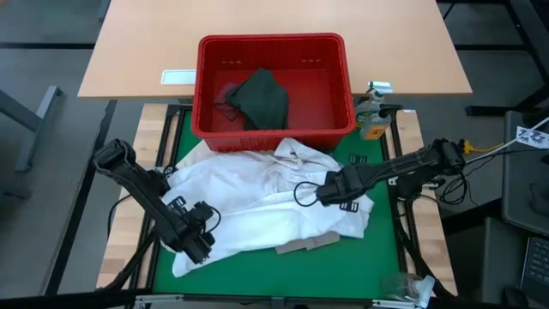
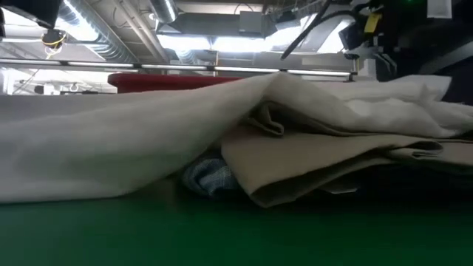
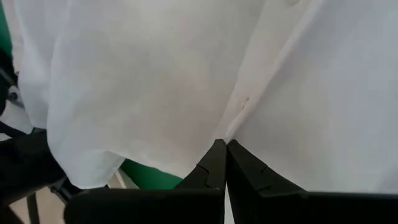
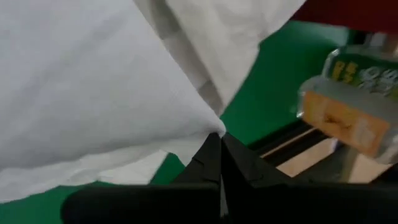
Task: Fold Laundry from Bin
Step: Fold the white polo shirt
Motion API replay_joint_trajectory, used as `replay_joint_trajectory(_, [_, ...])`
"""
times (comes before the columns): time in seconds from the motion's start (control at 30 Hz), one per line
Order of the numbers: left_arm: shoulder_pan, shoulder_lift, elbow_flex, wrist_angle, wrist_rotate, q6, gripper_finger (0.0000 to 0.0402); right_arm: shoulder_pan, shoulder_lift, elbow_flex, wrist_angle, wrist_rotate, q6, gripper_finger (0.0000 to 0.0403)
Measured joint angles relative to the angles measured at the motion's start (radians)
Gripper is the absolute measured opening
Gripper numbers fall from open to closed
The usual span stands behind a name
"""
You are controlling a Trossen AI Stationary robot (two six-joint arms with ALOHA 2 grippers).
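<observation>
Green mat (image 1: 382,249) on table, large white shirt (image 1: 257,193) spread between both pincers, red bin (image 1: 274,129) beyond them holding dark green-grey top (image 1: 262,99), left gripper (image 1: 199,243) stretched low, fingers pinched onto shirt's near-left hem, right gripper (image 1: 330,193) reaching inward, pinched onto shirt's right edge.

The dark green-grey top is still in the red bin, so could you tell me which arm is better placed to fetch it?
Probably the right: its gripper sits nearer the bin than the left gripper, though both hold the white shirt.

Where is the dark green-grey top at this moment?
In the high view, the dark top lies inside the red bin, left of its middle, behind the white shirt on the mat.
</observation>
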State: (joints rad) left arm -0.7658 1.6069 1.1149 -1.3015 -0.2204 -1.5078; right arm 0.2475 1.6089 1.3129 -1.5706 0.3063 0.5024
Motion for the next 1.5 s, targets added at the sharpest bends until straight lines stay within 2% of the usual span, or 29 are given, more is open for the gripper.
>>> replay_joint_trajectory(0.4, [0.0, 0.049, 0.0, -0.005, 0.006, -0.007, 0.0, -0.059, 0.0, 0.0, 0.013, 0.239, -0.243, 0.0])
replay_joint_trajectory(0.6, [-0.003, 0.049, 0.0, -0.008, 0.03, -0.007, 0.0, -0.08, 0.0, 0.0, 0.085, 0.286, -0.41, 0.0])
replay_joint_trajectory(0.83, [-0.003, 0.049, 0.0, -0.008, 0.065, -0.001, 0.0, -0.08, 0.0, 0.0, 0.148, 0.456, -0.516, 0.0])
replay_joint_trajectory(1.07, [-0.003, 0.049, 0.0, -0.008, 0.066, 0.022, 0.0006, -0.081, 0.0, 0.0, 0.17, 0.437, -0.516, 0.0])
replay_joint_trajectory(1.33, [-0.003, 0.049, 0.0, -0.008, 0.066, 0.022, 0.0066, -0.081, 0.0, 0.0, 0.176, 0.435, -0.516, 0.0004])
replay_joint_trajectory(1.5, [-0.003, 0.049, 0.0, -0.007, 0.026, 0.018, 0.0095, -0.081, 0.0, 0.0, 0.187, 0.451, -0.534, 0.0039])
